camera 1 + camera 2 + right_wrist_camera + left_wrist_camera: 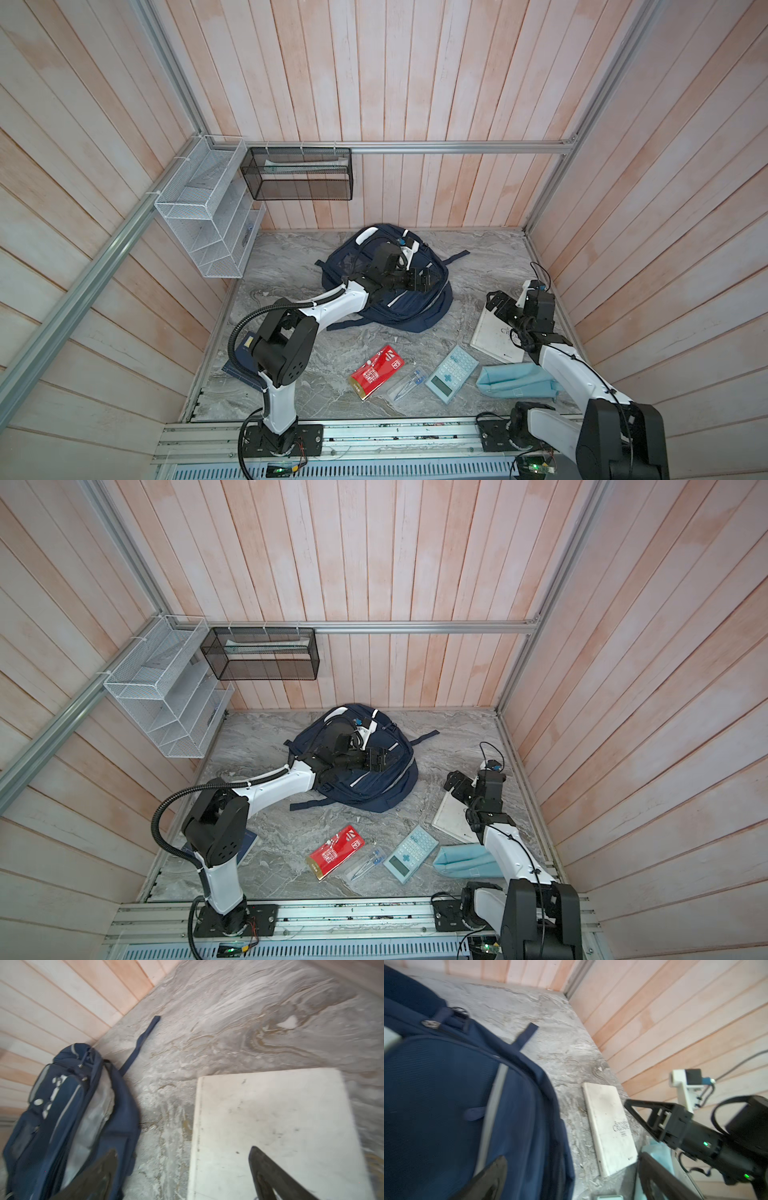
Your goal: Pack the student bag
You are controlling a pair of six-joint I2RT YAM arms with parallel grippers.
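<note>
the student bag [415, 309], a large navy-blue fabric backpack with white reflective stripes, is laid flat at the back centre of the grey marbled counter [299, 266], front pockets facing up. its long axis is run from the back wall toward the front rail, with the near end swung slightly to the right. the top end, fitted with the white carry handle, is pointed at the back wall, and the base is pointed roughly toward a light-blue calculator [451, 372] lying nearer the front. the left claw [426, 279] is held directly over the right half of the bag's front face and is aimed to the right. its fingers [492, 1176] are spread wide with nothing between them, and contact with the fabric cannot be confirmed. the right claw [494, 300] is likewise released and empty. it is positioned well to the right of the bag, above the far corner of a white hardback book [494, 338] laid flat on the counter. from the right claw, the bag is found to the left and slightly toward the back wall, across a bare strip of counter. the left arm is judged much the nearer to the bag, and the right arm the nearer to the book. whether the main compartment is unzipped cannot be told, since the right wrist view is blurred. any item brought from the right is expected to meet the bag side-on, across its long axis.
</note>
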